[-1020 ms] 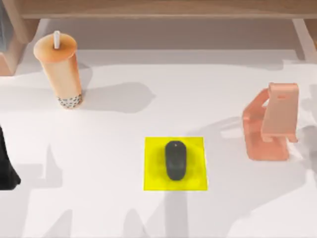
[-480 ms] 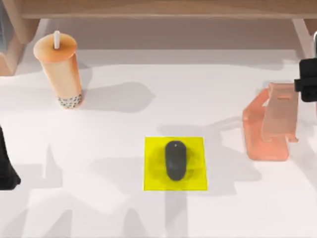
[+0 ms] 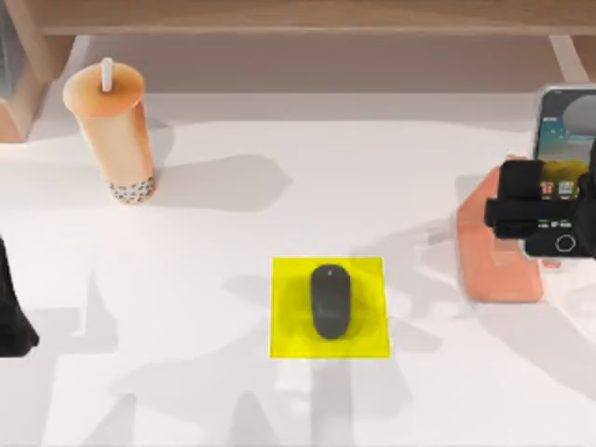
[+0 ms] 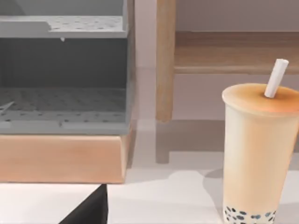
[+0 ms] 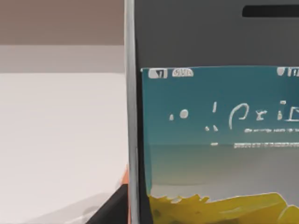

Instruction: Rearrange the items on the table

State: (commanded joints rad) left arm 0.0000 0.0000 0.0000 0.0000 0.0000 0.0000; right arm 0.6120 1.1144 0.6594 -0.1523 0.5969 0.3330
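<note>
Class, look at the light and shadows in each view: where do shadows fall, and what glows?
Top view: the cup throws a soft shadow to its right on the table; fainter arm shadows cross the pad. Right wrist view: the phone screen glows teal and yellow. Left wrist view: the shelf interior is dim.

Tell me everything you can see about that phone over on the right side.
The smartphone is a black slab with a thin silvery edge and a lit screen: teal above, yellow below, with small white text and icons. The right gripper clasps its lower part, holding it over the salmon-pink phone stand at the table's right edge. Whether it already touches the stand cannot be told.
</note>
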